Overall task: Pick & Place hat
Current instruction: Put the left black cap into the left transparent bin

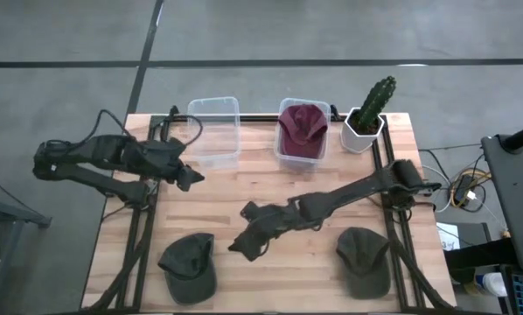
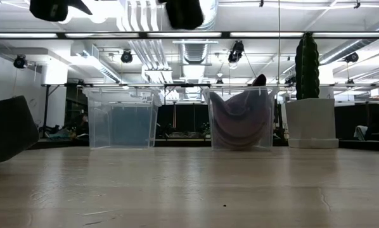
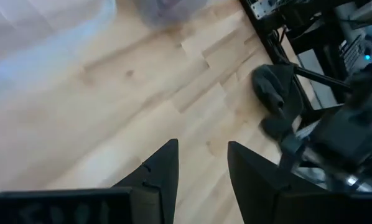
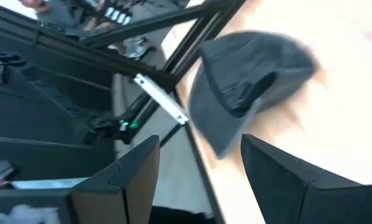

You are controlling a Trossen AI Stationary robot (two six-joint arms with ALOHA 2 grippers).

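Two dark green caps lie flat on the wooden table: one at the near left (image 1: 188,264), one at the near right (image 1: 365,260). A maroon hat (image 1: 303,128) sits inside the right clear bin (image 1: 301,159) at the far side. My right gripper (image 1: 244,245) is open and empty, above the table just right of the near-left cap, which shows in its wrist view (image 4: 248,87). My left gripper (image 1: 190,178) is open and empty, above the table near the empty clear bin (image 1: 214,131); its wrist view shows the near-right cap (image 3: 274,87) farther off.
A potted cactus (image 1: 369,114) stands at the far right corner. The two clear bins stand side by side along the far edge. Bare wood (image 1: 261,188) lies in the table's middle. Black frame rails run along both table sides.
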